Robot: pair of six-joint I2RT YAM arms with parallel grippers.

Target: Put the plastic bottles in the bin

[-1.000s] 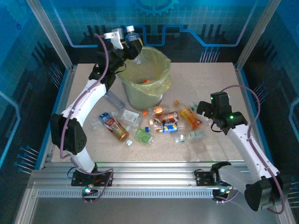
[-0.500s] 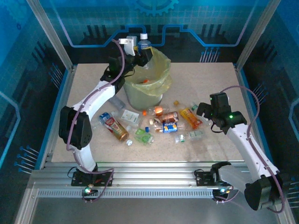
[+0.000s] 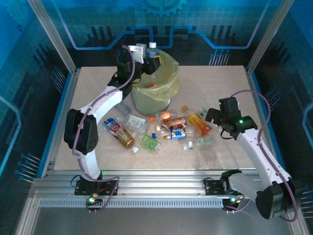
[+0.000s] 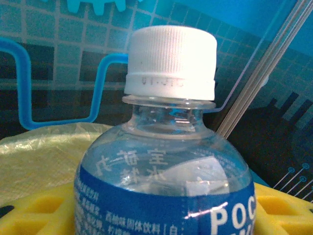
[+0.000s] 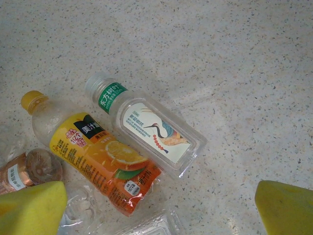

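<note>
Change: our left gripper (image 3: 150, 56) has carried the blue-labelled bottle (image 4: 166, 161) over the bin (image 3: 168, 73), which now sits just below it.
Left grip: clamped on that bottle.
Right gripper (image 5: 156, 208): spread wide and empty, with an orange-juice bottle (image 5: 102, 161) beneath it.
Next: we judge that release is next.

Blue-label bottle (image 4: 166, 147) body cut off below; bin (image 3: 147, 102) contents mostly hidden.

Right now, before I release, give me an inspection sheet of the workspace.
Surface: speckled beige table, level.
Job's things: bin upright, bag-lined; blue-label bottle held above its rim; about ten loose bottles in front of it.
Clutter: none seen.
Grippers: left gripper shut on the blue-label bottle; right gripper open above an orange-label bottle.
Cables: purple cables loop along both arms.
Surroundings: aluminium frame, blue walls.
</note>
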